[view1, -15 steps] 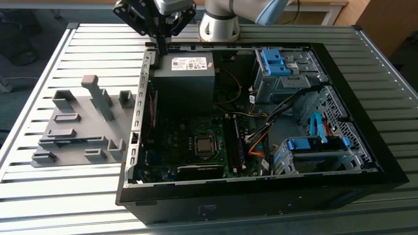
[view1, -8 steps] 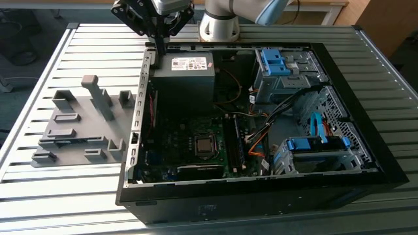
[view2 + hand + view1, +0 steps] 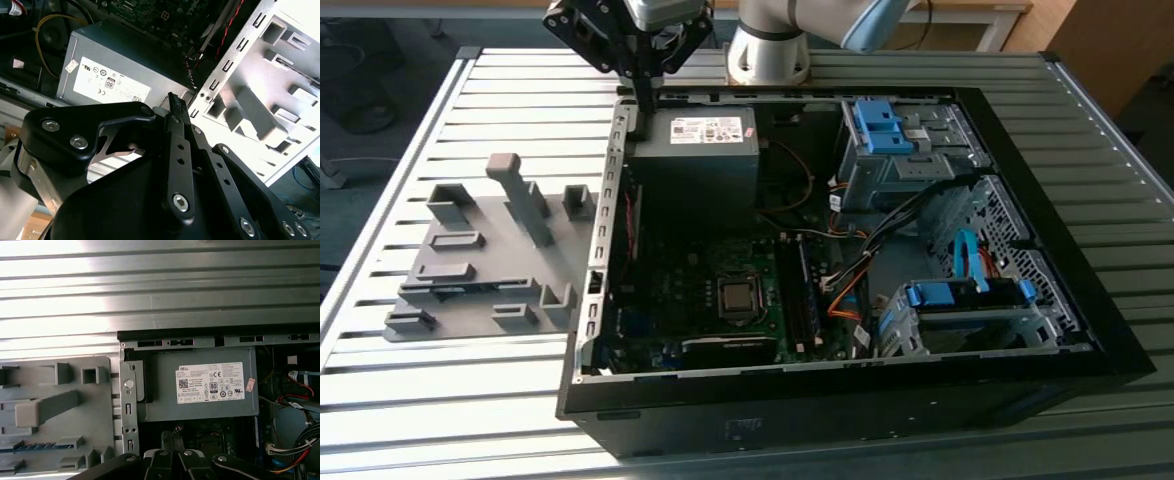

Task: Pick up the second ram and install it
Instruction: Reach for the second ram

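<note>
On the tray (image 3: 102, 410), the ram (image 3: 35, 445) stands on edge in a slot. I reckon it's light, stiff and fragile, best gripped by its long edges. The gripper (image 3: 644, 100), fingers pressed together and empty, hangs above the case (image 3: 854, 395) wall.

Slatted metal table (image 3: 454, 400), open computer case (image 3: 787, 420), grey fixture plate (image 3: 494, 290)
</note>
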You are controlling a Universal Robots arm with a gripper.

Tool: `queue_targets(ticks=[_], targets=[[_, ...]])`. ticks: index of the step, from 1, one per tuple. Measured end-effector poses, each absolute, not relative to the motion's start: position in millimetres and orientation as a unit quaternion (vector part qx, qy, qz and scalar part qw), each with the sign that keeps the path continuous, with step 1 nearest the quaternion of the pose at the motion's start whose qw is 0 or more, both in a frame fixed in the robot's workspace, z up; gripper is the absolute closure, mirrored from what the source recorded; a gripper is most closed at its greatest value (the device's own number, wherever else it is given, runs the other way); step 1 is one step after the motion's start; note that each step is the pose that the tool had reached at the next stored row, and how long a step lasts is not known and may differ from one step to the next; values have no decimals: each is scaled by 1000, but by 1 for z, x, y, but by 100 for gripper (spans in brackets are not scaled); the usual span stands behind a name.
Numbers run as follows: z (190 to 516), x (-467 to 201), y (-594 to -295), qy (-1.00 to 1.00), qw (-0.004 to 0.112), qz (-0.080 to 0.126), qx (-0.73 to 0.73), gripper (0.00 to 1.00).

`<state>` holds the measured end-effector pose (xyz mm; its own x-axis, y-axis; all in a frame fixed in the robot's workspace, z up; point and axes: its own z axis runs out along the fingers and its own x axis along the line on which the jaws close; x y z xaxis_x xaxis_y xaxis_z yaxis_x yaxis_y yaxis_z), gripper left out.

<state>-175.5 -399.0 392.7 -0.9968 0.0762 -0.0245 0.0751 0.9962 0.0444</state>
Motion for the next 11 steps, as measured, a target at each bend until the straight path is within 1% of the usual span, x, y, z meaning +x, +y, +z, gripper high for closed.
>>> queue_targets(ticks=[11], targets=[[393, -179, -399, 999, 13, 22, 38, 89]])
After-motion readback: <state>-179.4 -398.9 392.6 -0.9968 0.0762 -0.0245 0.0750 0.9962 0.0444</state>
